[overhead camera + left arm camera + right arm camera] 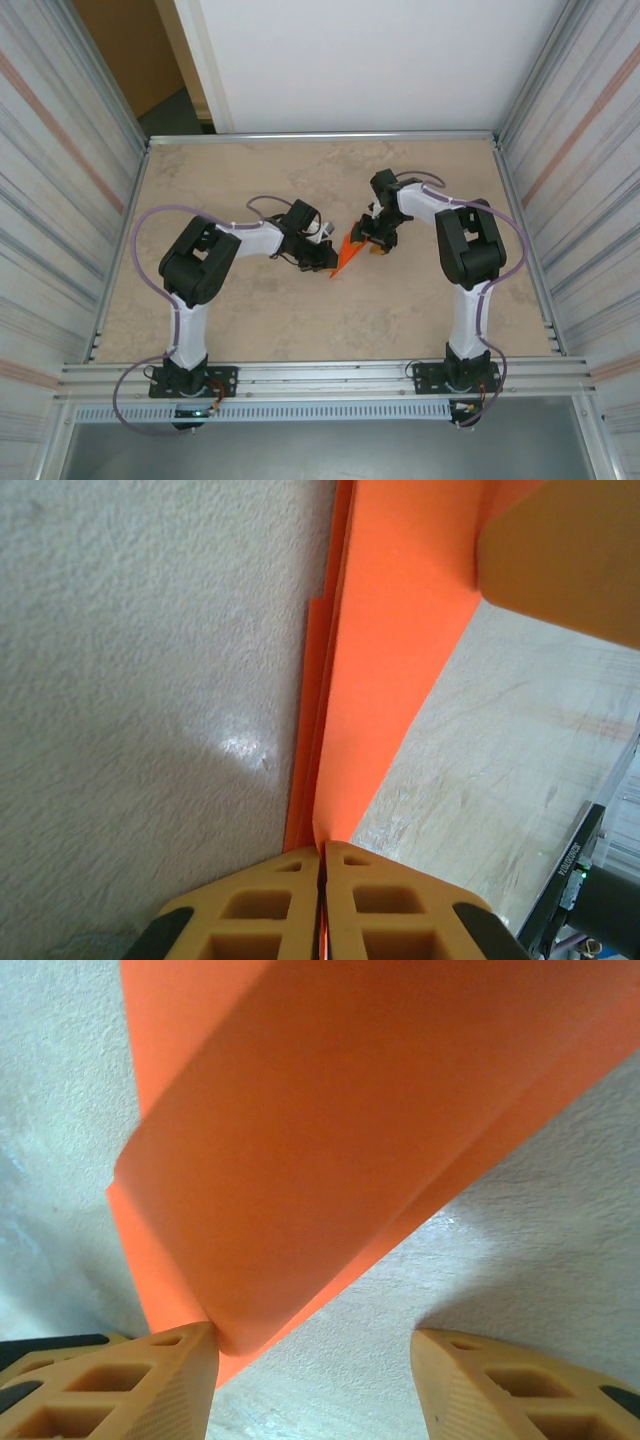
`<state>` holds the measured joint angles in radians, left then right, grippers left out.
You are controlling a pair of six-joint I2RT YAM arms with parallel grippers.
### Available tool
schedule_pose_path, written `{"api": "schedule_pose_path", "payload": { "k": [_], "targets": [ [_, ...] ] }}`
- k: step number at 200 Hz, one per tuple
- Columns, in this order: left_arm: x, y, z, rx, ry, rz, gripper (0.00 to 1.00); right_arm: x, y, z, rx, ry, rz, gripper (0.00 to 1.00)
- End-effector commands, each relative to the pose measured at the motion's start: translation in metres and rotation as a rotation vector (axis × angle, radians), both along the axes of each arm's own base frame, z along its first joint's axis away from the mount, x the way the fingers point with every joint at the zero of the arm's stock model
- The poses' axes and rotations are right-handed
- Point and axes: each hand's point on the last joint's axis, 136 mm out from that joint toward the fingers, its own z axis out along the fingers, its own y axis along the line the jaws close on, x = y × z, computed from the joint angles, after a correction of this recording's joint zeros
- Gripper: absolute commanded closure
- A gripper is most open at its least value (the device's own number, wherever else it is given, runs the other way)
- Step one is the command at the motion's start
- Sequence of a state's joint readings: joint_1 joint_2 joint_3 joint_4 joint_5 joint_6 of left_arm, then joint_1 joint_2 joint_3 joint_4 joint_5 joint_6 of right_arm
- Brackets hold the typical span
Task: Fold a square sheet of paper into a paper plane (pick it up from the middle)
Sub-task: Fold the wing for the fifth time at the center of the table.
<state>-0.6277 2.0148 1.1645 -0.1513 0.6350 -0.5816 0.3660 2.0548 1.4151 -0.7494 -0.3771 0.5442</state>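
Left claw [322,855] is pinched tight on the edge of the folded orange paper [390,660], which sits between both claws near the middle of the table [250,320]. Right claw [312,1345] is spread, with the paper touching one finger [150,1380].

Orange paper plane [345,255], folded, narrow, layered, pointed tip

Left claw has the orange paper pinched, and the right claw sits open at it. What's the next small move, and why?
Probably close the right claw on the folded orange paper. Its jaws stand apart, the paper touches just one finger, and the left claw alone is shut on it.
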Motion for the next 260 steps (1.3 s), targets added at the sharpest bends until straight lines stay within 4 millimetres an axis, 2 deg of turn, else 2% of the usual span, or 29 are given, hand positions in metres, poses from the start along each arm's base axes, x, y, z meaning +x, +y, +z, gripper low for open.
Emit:
{"api": "schedule_pose_path", "payload": {
  "k": [1,22,56,71,92,124,157,187,204,234,260],
  "targets": [
    [-0.011,0.015,-0.027,0.073,0.078,0.025,0.91,-0.001,-0.015,-0.067,-0.156,0.017,-0.002,0.50],
    [-0.011,0.015,-0.027,0.074,0.080,0.029,0.91,0.006,-0.007,-0.049,-0.093,-0.016,-0.001,0.53],
    [-0.010,0.014,-0.024,0.064,0.084,0.029,0.90,0.024,0.006,0.021,0.075,-0.170,-0.017,0.44],
    [-0.010,0.013,-0.024,0.061,0.085,0.028,0.90,0.023,0.007,0.047,0.136,-0.240,-0.009,0.41],
    [-0.009,0.013,-0.023,0.056,0.083,0.028,0.90,0.013,0.007,0.064,0.183,-0.294,0.007,0.42],
    [-0.009,0.012,-0.023,0.051,0.088,0.027,0.90,-0.002,0.023,0.072,0.309,-0.308,0.052,0.52],
    [-0.010,0.012,-0.023,0.049,0.089,0.024,0.89,-0.001,0.049,0.079,0.395,-0.308,0.110,0.65],
    [-0.009,0.012,-0.022,0.046,0.090,0.024,0.89,0.004,0.062,0.068,0.379,-0.285,0.127,0.74],
    [-0.009,0.012,-0.022,0.044,0.093,0.023,0.89,0.008,0.063,0.058,0.350,-0.260,0.110,0.76],
    [-0.010,0.012,-0.023,0.043,0.097,0.023,0.89,0.013,0.051,0.038,0.275,-0.238,0.077,0.76],
    [-0.011,0.012,-0.023,0.042,0.102,0.023,0.89,0.014,0.047,0.030,0.258,-0.230,0.073,0.77]
  ]
}}
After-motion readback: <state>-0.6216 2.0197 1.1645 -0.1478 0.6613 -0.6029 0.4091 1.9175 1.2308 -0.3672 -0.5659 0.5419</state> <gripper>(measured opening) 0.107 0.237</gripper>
